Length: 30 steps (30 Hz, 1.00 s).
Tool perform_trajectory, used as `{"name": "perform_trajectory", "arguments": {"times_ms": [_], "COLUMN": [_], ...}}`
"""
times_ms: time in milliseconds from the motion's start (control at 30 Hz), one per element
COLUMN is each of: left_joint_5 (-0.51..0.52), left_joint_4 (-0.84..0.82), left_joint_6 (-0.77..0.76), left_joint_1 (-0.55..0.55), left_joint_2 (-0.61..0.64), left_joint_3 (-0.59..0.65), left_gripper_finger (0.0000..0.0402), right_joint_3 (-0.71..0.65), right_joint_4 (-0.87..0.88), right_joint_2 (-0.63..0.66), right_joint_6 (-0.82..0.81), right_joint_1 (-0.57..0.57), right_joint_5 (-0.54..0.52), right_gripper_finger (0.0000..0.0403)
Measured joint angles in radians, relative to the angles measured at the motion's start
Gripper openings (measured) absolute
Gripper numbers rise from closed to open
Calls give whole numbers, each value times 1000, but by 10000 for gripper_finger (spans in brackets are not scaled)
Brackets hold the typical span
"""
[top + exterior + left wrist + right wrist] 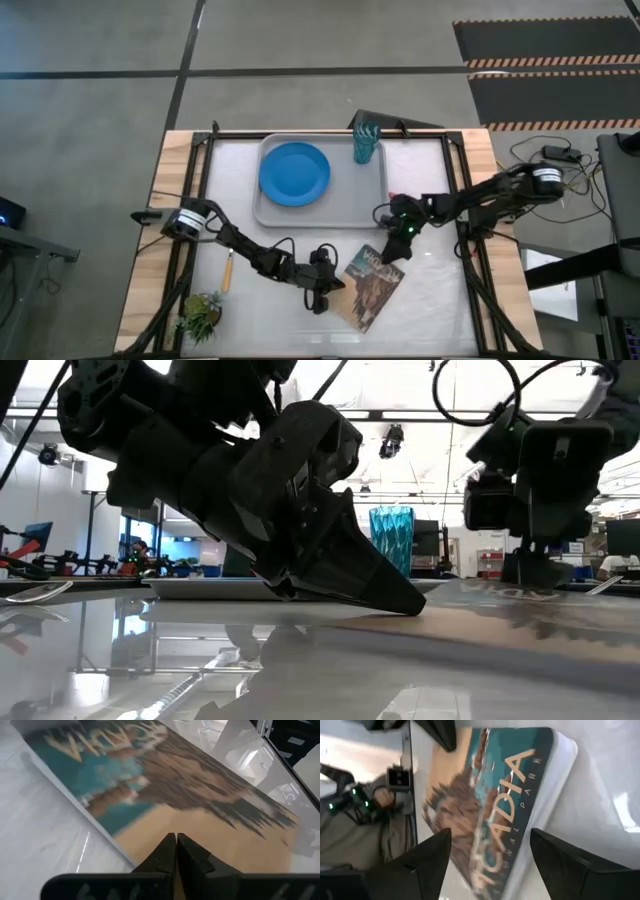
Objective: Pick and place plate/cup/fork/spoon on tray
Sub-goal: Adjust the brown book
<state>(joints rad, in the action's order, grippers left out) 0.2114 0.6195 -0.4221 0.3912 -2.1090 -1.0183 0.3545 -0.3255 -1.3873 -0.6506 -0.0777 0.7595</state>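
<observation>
The book [165, 790] is cut off at the left wrist picture's edges and its cover lettering is blurred. In the low view the tray [200, 586] is largely masked by the left gripper [400, 598] — the plate cannot be made out there.

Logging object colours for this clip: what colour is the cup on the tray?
Translucent teal-blue, with a faceted pattern; the cup shows best in the low view.

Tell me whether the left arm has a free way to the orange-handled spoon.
Probably yes. The spoon lies alone on the bare table beside the left arm. The left gripper, shut, sits at the book's edge, holding nothing, so it would only need to draw back.
</observation>
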Motion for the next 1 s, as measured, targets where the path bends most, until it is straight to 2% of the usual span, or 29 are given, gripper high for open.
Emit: {"name": "perform_trajectory", "arguments": {"times_ms": [200, 500, 767, 1000], "left_joint_5": [5, 6, 3, 2], "left_joint_4": [1, -2, -8, -5], "left_joint_6": [-3, 11, 18, -16], "left_joint_1": [-1, -1, 0, 0], "left_joint_2": [0, 15, 149, 238], "left_joint_3": [1, 7, 62, 124], "left_gripper_finger": [0, 0, 0, 0], "right_joint_3": [44, 65, 63, 62], "right_joint_4": [-32, -32, -22, 39], "right_joint_2": [1, -18, 26, 156], "right_joint_6": [4, 7, 27, 48], "right_joint_1": [0, -1, 2, 96], "right_joint_5": [40, -18, -34, -175], "right_gripper_finger": [221, 173, 164, 163]}}
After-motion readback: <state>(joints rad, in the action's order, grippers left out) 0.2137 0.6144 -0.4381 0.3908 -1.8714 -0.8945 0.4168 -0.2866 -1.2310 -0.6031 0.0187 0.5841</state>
